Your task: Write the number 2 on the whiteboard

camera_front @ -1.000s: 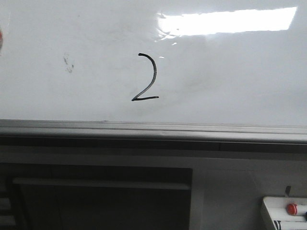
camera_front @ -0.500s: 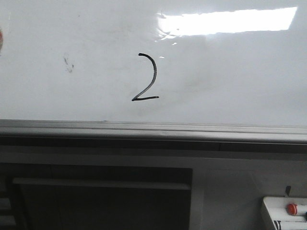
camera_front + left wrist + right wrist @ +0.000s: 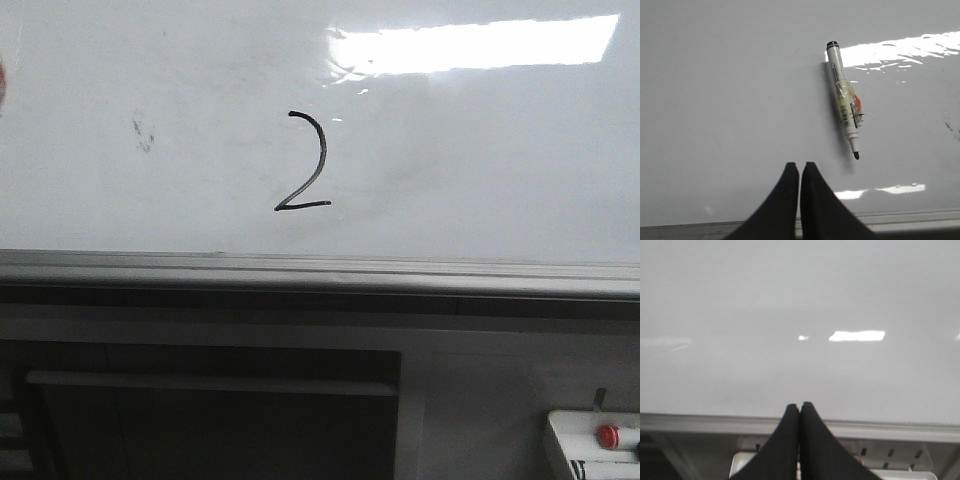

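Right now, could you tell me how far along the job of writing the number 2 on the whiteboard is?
The writing looks done: a complete black number 2, curved top and flat base stroke, stands on the whiteboard. Nothing is in hand: the left pincer and the right pincer are both shut and empty, and the uncapped marker lies loose on the board, apart from the left pincer. Nothing seems left of the writing.

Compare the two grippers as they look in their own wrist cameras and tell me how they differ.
The left gripper has a marker lying loose on the whiteboard ahead of it; the right gripper faces bare board only. Below the right gripper a white box with slots shows past the board's frame; below the left gripper only the frame shows. Both are black, shut, and hold nothing.
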{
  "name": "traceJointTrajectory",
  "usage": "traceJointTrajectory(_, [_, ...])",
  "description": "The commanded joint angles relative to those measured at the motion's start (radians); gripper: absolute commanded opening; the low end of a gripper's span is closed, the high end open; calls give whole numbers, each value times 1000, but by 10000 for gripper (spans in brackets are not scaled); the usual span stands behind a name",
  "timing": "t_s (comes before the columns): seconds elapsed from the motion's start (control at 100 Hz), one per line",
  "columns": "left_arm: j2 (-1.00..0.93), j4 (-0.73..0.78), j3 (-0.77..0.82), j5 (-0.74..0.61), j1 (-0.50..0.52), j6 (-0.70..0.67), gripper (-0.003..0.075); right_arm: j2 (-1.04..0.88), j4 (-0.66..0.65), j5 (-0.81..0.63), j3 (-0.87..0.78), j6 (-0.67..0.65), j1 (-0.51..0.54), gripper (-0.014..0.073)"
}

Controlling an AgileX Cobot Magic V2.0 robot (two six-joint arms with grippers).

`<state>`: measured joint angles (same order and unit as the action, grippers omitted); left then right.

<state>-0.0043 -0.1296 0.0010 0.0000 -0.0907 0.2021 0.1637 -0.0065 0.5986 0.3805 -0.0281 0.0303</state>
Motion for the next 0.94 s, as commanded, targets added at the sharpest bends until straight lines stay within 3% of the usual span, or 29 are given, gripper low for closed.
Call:
traceJointTrajectory(0.0, [-27,-10,32,-77,3,-9,-18,-38,-3,-245,-79,-1,25,-72])
traceJointTrajectory(0.3, [-27,-10,32,-77,3,-9,-18,-193,60,-678,-426,-1,27,-72])
traceJointTrajectory(0.36, [-27,-10,32,-77,3,-9,-18,-191,65,-624,-414,-1,27,-72])
traceJointTrajectory(0.5, [-27,-10,32,-77,3,-9,-18,-191,71,-688,-421,-1,27,-72])
traceJointTrajectory(0.93, [-27,-10,32,-77,3,-9,-18,-191,71,-688,-421,-1,27,-72])
